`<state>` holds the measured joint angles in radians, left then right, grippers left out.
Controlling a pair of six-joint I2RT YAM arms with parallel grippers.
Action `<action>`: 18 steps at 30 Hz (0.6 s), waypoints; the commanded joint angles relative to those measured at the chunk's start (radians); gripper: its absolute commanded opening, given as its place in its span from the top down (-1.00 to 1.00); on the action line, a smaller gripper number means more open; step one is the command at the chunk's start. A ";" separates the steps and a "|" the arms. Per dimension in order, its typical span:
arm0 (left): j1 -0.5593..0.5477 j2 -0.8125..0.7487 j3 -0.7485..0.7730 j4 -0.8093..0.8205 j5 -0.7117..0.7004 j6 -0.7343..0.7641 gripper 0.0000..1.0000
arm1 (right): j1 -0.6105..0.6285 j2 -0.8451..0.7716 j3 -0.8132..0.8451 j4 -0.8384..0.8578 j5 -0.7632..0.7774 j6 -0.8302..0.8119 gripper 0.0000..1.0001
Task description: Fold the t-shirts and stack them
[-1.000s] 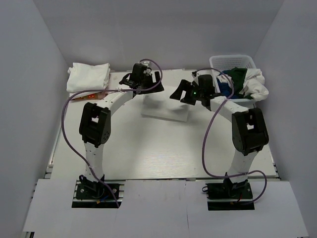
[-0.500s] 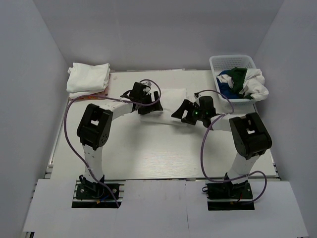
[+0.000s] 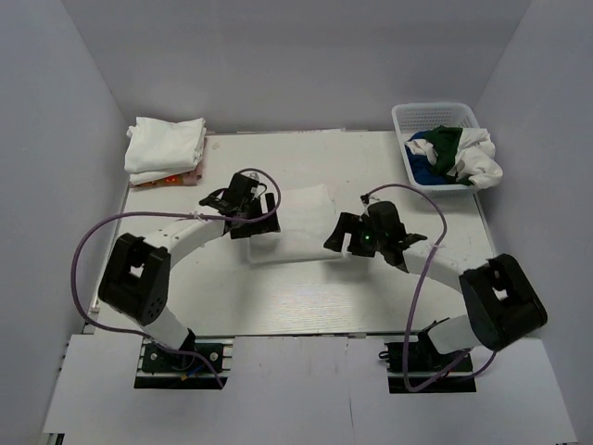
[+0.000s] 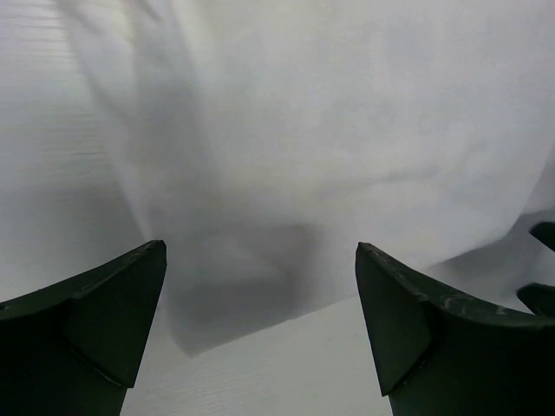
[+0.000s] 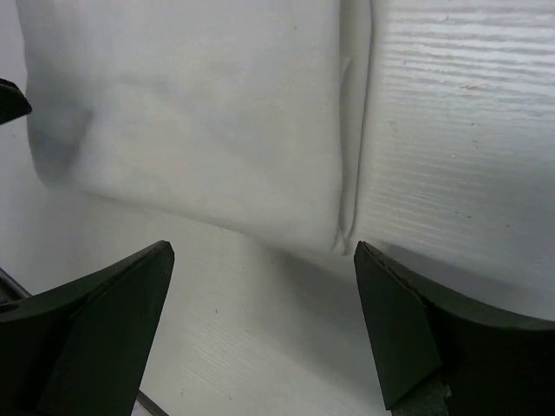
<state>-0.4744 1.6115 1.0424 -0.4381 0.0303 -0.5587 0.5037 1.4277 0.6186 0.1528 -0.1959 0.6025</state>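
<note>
**Both grippers open at a folded white shirt mid-table**

A folded white t-shirt (image 3: 301, 221) lies flat near the middle of the table (image 3: 278, 301), with one arm low on each side of it. The left gripper (image 4: 260, 247) sits at the shirt's left side with its fingers spread wide. The shirt's near edge lies in the gap between them, unclamped. The right gripper (image 5: 263, 245) is also spread wide. It faces the shirt's right-hand corner, which lies just ahead of the gap, and bare tabletop shows between the fingers.

At the far left corner rests a stack of white t-shirts (image 3: 165, 146) with a colourful edge showing beneath it. At the far right stands a white lattice basket (image 3: 435, 109) holding loose cloth — a blue t-shirt (image 3: 422, 154), a dark green t-shirt (image 3: 447, 146) and a crumpled white t-shirt (image 3: 482, 162) spilling over its rim.
</note>
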 commanded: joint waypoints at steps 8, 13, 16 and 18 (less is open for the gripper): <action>0.030 -0.105 -0.021 -0.062 -0.222 -0.049 -1.00 | 0.010 -0.199 0.006 -0.004 0.027 -0.104 -0.81; 0.030 0.036 0.030 -0.018 -0.234 -0.049 -1.00 | 0.009 -0.199 -0.006 -0.019 0.021 -0.107 -0.81; 0.068 0.122 0.030 0.018 -0.238 -0.092 -1.00 | 0.007 -0.193 -0.019 -0.021 0.023 -0.102 -0.81; 0.080 0.155 0.019 0.050 -0.195 -0.092 -0.93 | 0.006 -0.199 -0.026 -0.022 0.033 -0.101 -0.81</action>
<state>-0.4286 1.7573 1.0534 -0.4393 -0.1875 -0.6243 0.5064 1.2407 0.6083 0.1272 -0.1669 0.5152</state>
